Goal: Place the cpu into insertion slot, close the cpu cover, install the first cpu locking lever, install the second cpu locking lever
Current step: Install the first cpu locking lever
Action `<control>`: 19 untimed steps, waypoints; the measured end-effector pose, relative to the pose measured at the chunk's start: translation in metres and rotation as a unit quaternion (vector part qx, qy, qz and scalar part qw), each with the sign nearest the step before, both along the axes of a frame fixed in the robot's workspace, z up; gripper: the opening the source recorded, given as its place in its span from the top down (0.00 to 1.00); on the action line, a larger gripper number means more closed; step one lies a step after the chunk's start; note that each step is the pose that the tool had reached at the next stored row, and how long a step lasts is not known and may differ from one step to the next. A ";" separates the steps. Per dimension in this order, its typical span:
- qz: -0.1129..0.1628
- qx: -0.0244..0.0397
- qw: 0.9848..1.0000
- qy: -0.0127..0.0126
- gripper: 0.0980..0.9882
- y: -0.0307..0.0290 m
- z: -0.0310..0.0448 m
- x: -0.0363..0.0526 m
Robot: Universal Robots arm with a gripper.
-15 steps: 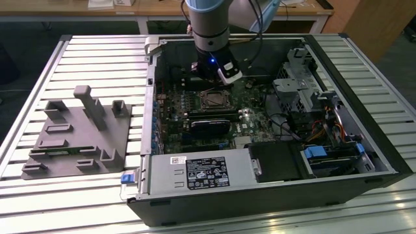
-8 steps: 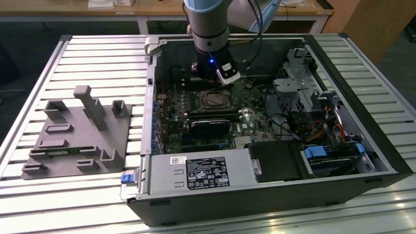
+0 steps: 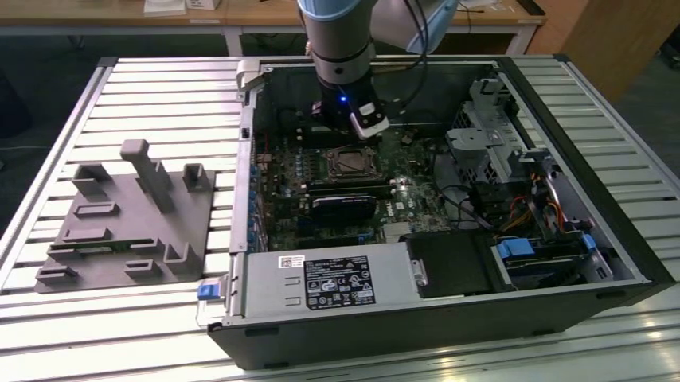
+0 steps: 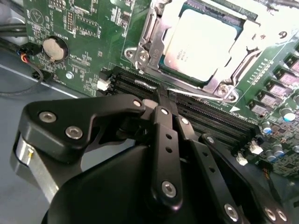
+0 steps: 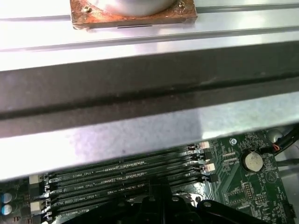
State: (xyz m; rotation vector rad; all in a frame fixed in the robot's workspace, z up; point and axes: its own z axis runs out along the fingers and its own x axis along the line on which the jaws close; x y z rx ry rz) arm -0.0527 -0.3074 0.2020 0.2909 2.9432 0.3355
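The slatted metal table (image 3: 159, 103) carried one open computer case (image 3: 447, 318) and, well apart on the exterior view's left, one grey moulded fixture (image 3: 127, 231). Inside the case lay one green motherboard (image 3: 318, 187), with the single arm (image 3: 338, 36) reaching down over its far part.

In the second wrist view the tool (image 4: 161, 93) showed its black fingers (image 4: 164, 135) drawn together to a narrow tip with nothing between them. That tip hovered over the black memory slots (image 4: 205, 119), four by the count in the first wrist view, whose long axis ran crosswise just beyond it.

The one cpu (image 4: 203, 42) already sat in the insertion slot (image 4: 175, 72), just past the memory slots from the tool. The cpu cover (image 4: 250, 35) lay flat around the chip, its window showing the pale metal top. A thin silver locking lever (image 4: 201, 94) ran along the socket edge nearest the tool, roughly parallel to the memory slots; this was not in hand. A second lever could not be made out
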 end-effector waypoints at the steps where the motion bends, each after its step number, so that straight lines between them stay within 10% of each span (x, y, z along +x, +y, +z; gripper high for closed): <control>1: -0.002 0.000 1.000 0.000 0.99 0.0004 -0.0001 -0.0003; 19: -0.053 -0.002 0.999 -0.003 0.99 0.0008 -0.0072 -0.0021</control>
